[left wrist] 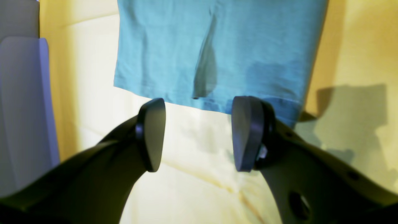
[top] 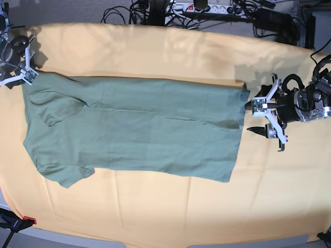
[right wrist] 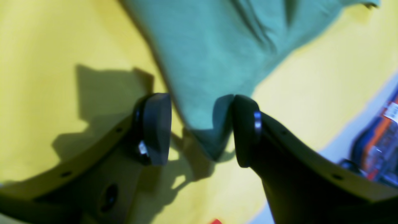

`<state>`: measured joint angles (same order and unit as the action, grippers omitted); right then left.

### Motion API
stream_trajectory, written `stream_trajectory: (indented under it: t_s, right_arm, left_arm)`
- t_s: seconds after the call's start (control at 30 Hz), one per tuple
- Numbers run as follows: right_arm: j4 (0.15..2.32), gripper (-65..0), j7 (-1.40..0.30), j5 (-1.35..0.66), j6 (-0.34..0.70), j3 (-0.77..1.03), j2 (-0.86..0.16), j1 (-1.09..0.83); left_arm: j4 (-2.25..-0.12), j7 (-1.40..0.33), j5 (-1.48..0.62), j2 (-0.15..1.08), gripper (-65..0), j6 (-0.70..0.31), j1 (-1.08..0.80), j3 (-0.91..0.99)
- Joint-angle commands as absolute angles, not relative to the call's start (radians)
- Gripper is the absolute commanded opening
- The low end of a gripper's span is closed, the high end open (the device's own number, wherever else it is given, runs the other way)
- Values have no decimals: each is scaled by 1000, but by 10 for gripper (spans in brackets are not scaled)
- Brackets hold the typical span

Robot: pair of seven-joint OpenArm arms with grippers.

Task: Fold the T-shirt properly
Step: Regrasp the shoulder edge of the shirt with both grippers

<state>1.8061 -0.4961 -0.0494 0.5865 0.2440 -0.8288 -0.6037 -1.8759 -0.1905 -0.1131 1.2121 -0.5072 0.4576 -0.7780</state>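
The T-shirt (top: pixel 134 129) lies flat on the yellow table cloth (top: pixel 155 51), sleeves to the left and hem to the right in the base view. My left gripper (top: pixel 254 118) hovers just off the hem's far corner. Seen from the left wrist, the left gripper (left wrist: pixel 199 133) is open, and the hem of the T-shirt (left wrist: pixel 217 46) lies just past its fingertips with only cloth-covered table between them. My right gripper (top: pixel 25 62) sits at the shirt's upper-left shoulder corner. In the right wrist view, the right gripper (right wrist: pixel 199 130) is open, with a corner of the T-shirt (right wrist: pixel 211 46) lying loose between its fingers.
Cables and a power strip (top: pixel 207 8) run behind the table's far edge. A red clamp (top: pixel 28 221) grips the cloth at the front left. An orange and black object (right wrist: pixel 379 137) lies off the table edge. A pale grey panel (left wrist: pixel 21 109) stands at the left wrist view's left.
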Motion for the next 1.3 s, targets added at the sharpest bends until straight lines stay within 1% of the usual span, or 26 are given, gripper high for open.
stream_trajectory:
  t_s: [0.0, 0.1, 0.23, 0.3, 0.33, 0.37, 0.4, 0.47, 0.5, 0.57, 0.63, 0.67, 0.87, 1.17, 1.27]
  right_arm:
    - [1814, -318, -481, -38, 566, 255, -851, -601]
    - [1814, -318, -479, -14, 546, 255, -851, -601]
    - [1814, -318, -479, -27, 589, 255, -850, -601]
    - [1814, -320, -474, -29, 591, 253, -850, -601]
    - [1814, -339, -466, -29, 584, 253, -850, -601]
    - [1814, -384, -463, -29, 566, 253, -850, -601]
    - [1814, -451, -463, -29, 550, 253, -850, -601]
    - [1814, -607, -463, -29, 512, 253, -850, -601]
    - [1814, -650, -463, -28, 488, 253, -850, -601]
    - [1814, -650, -463, -28, 441, 253, -850, -601]
    - [1814, -650, -463, -28, 413, 253, -850, -601]
    - [1814, -650, -463, -28, 406, 253, -850, -601]
    - [1814, -650, -463, -28, 407, 253, -850, -601]
    - [1814, -650, -451, -28, 391, 253, -850, -601]
    - [1814, -650, -452, -29, 392, 253, -850, -601]
  left_arm:
    - [-1885, -171, -121, 1230, -308, -512, 477, -765]
    - [-1885, -165, -121, 1230, -308, -529, 477, -765]
    - [-1885, -157, -121, 1230, -308, -529, 477, -765]
    - [-1885, -158, -121, 1230, -308, -529, 477, -765]
    - [-1885, -158, -121, 1230, -308, -529, 477, -765]
    - [-1885, -158, -122, 1230, -308, -529, 477, -765]
    - [-1885, -158, -126, 1230, -308, -529, 477, -765]
    - [-1885, -158, -147, 1230, -308, -529, 477, -765]
    - [-1885, -158, -155, 1230, -308, -535, 477, -765]
    - [-1885, -158, -160, 1230, -308, -591, 477, -765]
    - [-1885, -158, -160, 1230, -308, -682, 477, -765]
    - [-1885, -158, -160, 1230, -307, -698, 477, -765]
    - [-1884, -159, -125, 1230, -307, -698, 459, -765]
    - [-1884, -159, -85, 1230, -307, -698, 376, -765]
    - [-1883, -158, -31, 1230, -307, -698, 346, -765]
